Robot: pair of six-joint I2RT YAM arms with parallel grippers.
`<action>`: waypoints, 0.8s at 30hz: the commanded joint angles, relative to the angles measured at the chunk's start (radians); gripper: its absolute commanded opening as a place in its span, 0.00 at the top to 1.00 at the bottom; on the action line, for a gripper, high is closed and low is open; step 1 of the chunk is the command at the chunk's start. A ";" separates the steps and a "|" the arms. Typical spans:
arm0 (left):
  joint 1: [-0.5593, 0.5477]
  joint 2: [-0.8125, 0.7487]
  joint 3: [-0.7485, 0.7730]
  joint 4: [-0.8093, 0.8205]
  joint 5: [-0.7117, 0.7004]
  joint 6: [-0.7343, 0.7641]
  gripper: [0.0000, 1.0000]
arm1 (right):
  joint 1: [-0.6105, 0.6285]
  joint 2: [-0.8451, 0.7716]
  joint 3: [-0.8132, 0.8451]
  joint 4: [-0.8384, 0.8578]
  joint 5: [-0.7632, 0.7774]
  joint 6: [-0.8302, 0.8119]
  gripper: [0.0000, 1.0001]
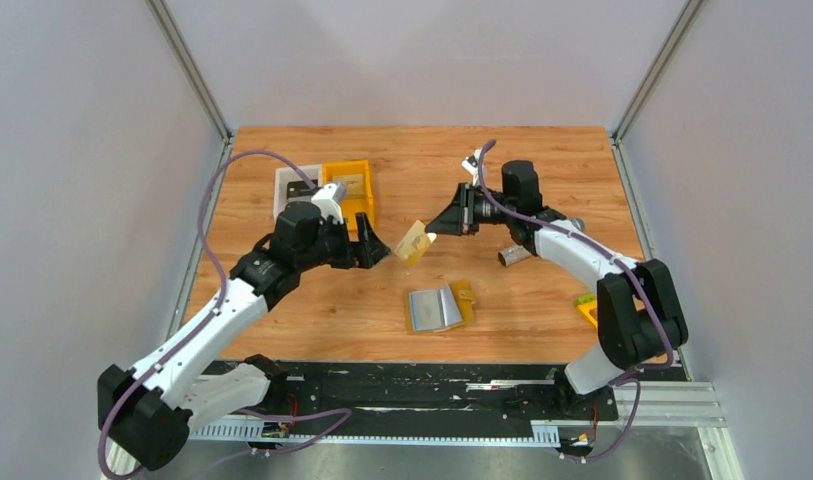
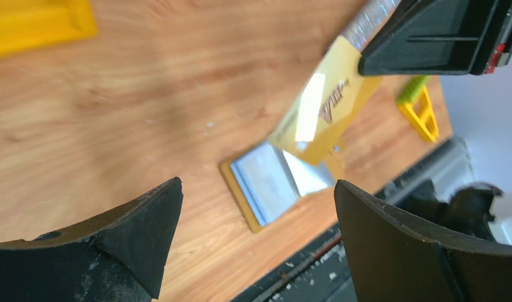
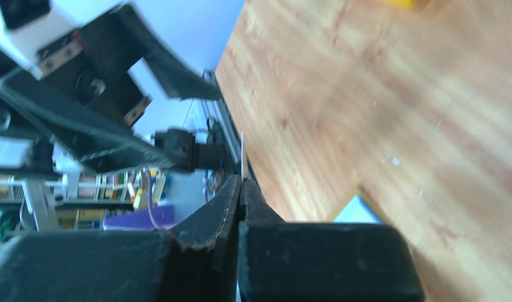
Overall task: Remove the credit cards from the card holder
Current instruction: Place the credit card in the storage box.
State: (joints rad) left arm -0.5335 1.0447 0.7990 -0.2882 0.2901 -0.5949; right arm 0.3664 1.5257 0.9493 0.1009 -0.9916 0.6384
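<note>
The card holder (image 1: 440, 307) lies open and flat on the table, its light-blue panels up; it also shows under my left wrist (image 2: 269, 182), and one corner of it (image 3: 357, 211) appears in the right wrist view. A gold credit card (image 1: 414, 242) hangs in the air above the table between the two arms. My right gripper (image 1: 435, 228) is shut on the card's far end, and in the right wrist view the card is a thin edge (image 3: 242, 157) sticking out past the gripper (image 3: 242, 182). My left gripper (image 1: 380, 254) stands open just left of the card (image 2: 322, 110), and nothing is between its fingers (image 2: 258, 186).
An orange bin (image 1: 347, 186) and a white bin (image 1: 286, 186) sit at the back left behind the left arm. A yellow-orange tool (image 1: 589, 308) lies at the right edge, also in the left wrist view (image 2: 420, 113). A small silver object (image 1: 512, 257) rests under the right arm.
</note>
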 commanded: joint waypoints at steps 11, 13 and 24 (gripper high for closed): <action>0.002 -0.216 0.139 -0.409 -0.627 0.129 0.00 | 0.126 0.417 0.497 0.123 0.459 0.228 1.00; 0.001 -0.225 0.148 -0.439 -0.624 0.139 0.00 | 0.154 0.477 0.564 0.129 0.531 0.233 1.00; 0.001 -0.315 0.173 -0.560 -0.623 0.188 0.00 | 0.252 0.729 0.853 0.149 0.837 0.235 1.00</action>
State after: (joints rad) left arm -0.5335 0.7933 0.9382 -0.8085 -0.3065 -0.4374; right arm 0.6041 2.2055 1.6985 0.1997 -0.3050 0.8627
